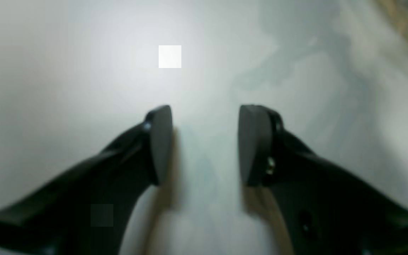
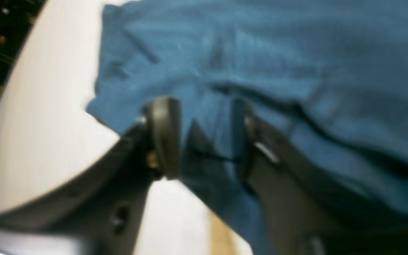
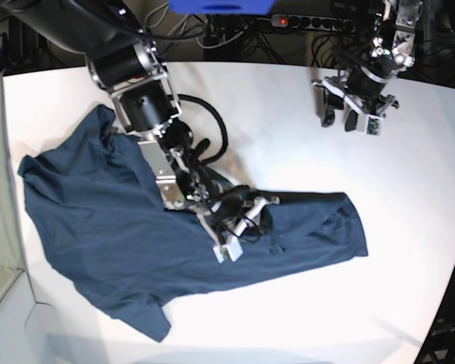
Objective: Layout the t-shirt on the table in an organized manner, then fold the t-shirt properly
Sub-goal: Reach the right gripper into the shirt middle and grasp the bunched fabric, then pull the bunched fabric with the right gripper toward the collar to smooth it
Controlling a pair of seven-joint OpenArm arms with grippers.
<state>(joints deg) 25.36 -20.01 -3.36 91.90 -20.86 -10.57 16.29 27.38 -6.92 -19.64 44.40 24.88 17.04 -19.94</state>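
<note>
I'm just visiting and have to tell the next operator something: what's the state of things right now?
Right gripper: jaws around a fold of the t-shirt; whether they are pinching it is unclear.
Left gripper: jaws open, empty, over bare table, away from the shirt.
T-shirt: rumpled and spread unevenly across the table, one part bunched near the right gripper.
Done: nothing finished.
Left: flatten the shirt, then fold it.
</note>
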